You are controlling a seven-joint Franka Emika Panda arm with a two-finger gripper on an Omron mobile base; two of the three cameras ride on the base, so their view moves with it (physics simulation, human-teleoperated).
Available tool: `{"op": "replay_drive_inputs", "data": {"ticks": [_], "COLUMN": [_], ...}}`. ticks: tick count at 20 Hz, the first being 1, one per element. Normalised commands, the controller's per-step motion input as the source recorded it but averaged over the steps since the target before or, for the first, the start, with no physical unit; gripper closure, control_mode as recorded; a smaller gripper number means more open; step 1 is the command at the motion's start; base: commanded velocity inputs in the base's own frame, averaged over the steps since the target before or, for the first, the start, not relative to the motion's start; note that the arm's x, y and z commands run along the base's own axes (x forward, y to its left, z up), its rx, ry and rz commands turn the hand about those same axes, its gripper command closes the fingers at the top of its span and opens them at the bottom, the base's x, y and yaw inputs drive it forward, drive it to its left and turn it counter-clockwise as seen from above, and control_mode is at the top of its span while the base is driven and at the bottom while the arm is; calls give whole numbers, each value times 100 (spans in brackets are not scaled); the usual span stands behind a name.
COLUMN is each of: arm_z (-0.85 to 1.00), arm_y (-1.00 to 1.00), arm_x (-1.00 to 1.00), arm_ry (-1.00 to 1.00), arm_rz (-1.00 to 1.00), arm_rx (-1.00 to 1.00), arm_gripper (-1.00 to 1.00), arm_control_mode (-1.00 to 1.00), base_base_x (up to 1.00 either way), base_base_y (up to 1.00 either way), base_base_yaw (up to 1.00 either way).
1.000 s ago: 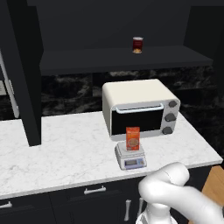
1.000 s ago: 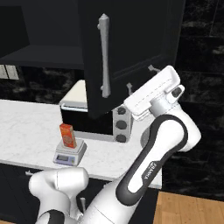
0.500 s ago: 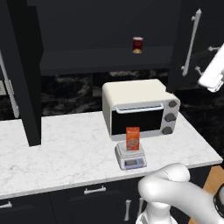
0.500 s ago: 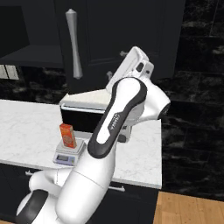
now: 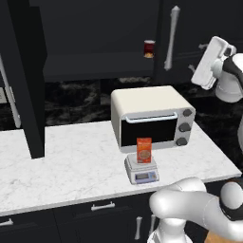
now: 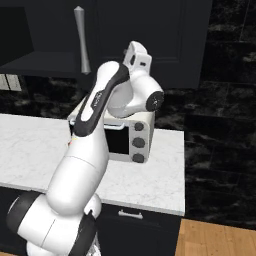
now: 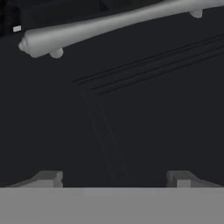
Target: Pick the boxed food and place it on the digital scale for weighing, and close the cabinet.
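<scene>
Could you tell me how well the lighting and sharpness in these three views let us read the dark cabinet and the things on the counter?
Left base view: evenly lit and sharp; the boxed food on the digital scale reads clearly, while the cabinet is near-black, only its handle standing out. Right base view: same flat light, the arm covering much of the counter. Hand view: dim and soft; the door panel grooves are faint.

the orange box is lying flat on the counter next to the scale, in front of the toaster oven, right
Not quite. In the left base view the orange box stands upright on the scale, not flat beside it. It is indeed in front of the toaster oven.
</scene>
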Motion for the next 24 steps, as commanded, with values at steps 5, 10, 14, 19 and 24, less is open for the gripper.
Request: {"op": "replay_drive_inputs", "data": {"ticks": [5, 10, 14, 19, 24], "arm_z": [-13, -17, -36, 18, 20], "arm_y": [41, 2, 1, -2, -2], "arm_x": [99, 71, 72, -80, -96], "arm_ry": [0, -4, -8, -10, -1], "arm_rz": [-15, -9, -5, 0, 0], "arm_rx": [-7, -2, -2, 0, 0], "arm_gripper": [-100, -100, -100, -100, -100], "arm_control_mode": [-100, -100, -100, -100, -100], "base_base_x": [0, 0, 0, 0, 0], "base_base_y": [0, 0, 0, 0, 0], "base_base_yaw": [0, 0, 0, 0, 0]}}
